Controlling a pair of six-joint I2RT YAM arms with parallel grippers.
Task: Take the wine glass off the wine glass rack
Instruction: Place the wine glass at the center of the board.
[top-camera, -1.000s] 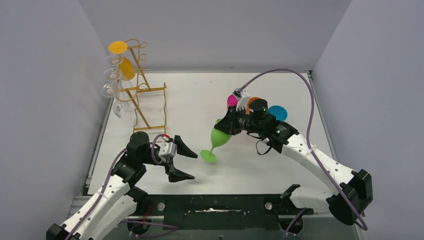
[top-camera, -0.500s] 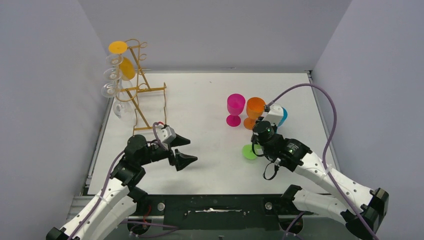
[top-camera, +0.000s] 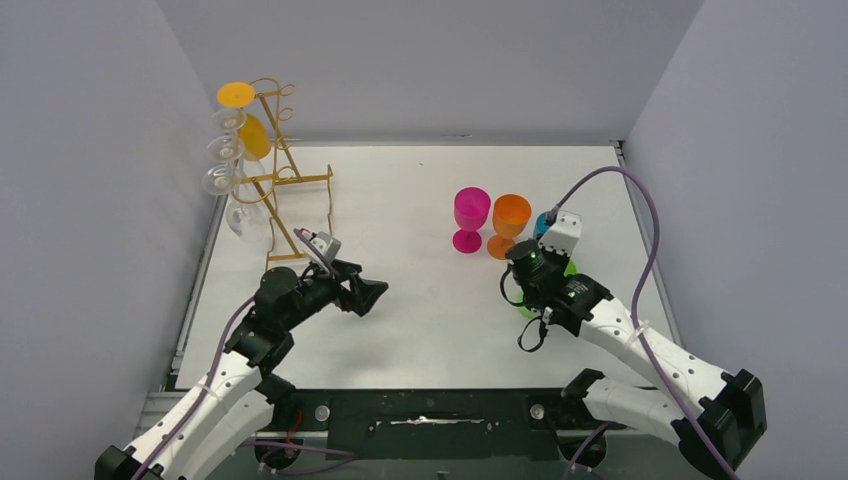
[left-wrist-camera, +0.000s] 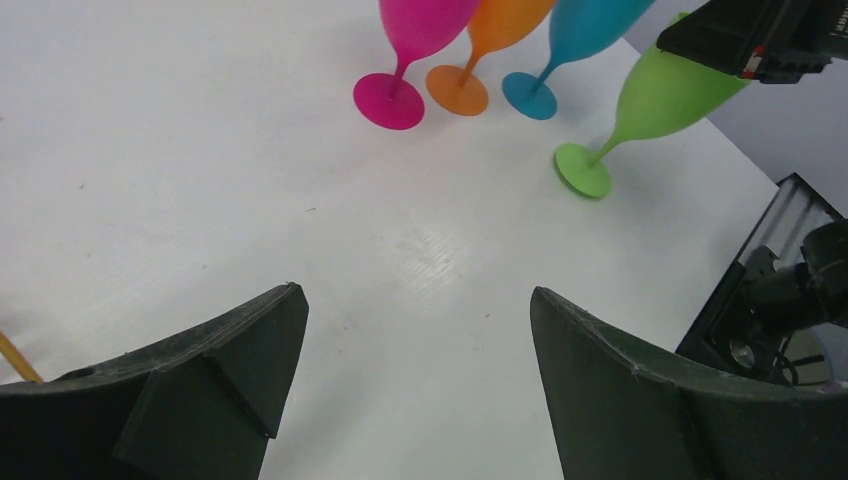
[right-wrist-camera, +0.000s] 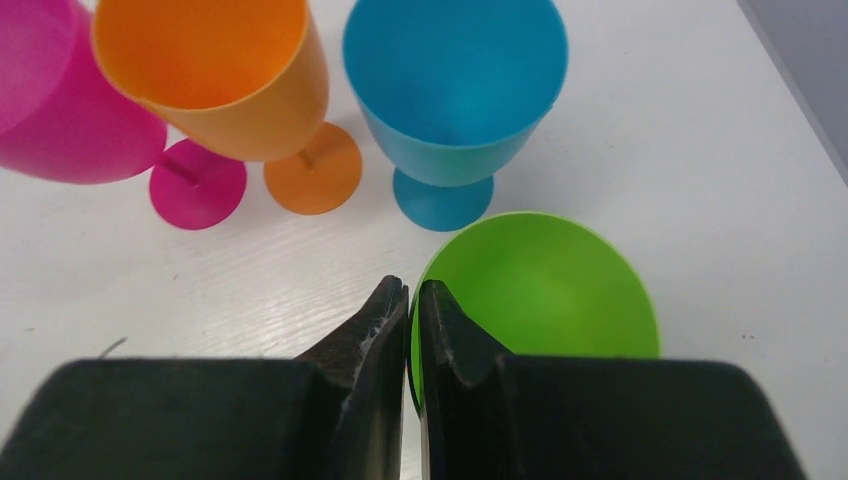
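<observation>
The gold wire wine glass rack (top-camera: 285, 180) stands at the far left, with clear and yellow wine glasses (top-camera: 232, 150) hanging on its left side. My right gripper (right-wrist-camera: 412, 296) is shut on the rim of a green wine glass (right-wrist-camera: 540, 285). The glass's foot rests on the table (left-wrist-camera: 583, 170), next to the blue glass (right-wrist-camera: 455, 80). In the top view my right gripper (top-camera: 538, 283) mostly hides it. My left gripper (left-wrist-camera: 415, 300) is open and empty, low over the table in front of the rack, also in the top view (top-camera: 365, 295).
A pink glass (top-camera: 470, 215), an orange glass (top-camera: 510, 222) and the blue glass (top-camera: 545, 222) stand in a row at mid right. Grey walls close in the table on the left, back and right. A black frame runs along the near edge (top-camera: 430, 410).
My right arm carried the green glass from the table's middle to the right, beside the blue glass. My left gripper swung toward the back and turned toward the middle, still open.
</observation>
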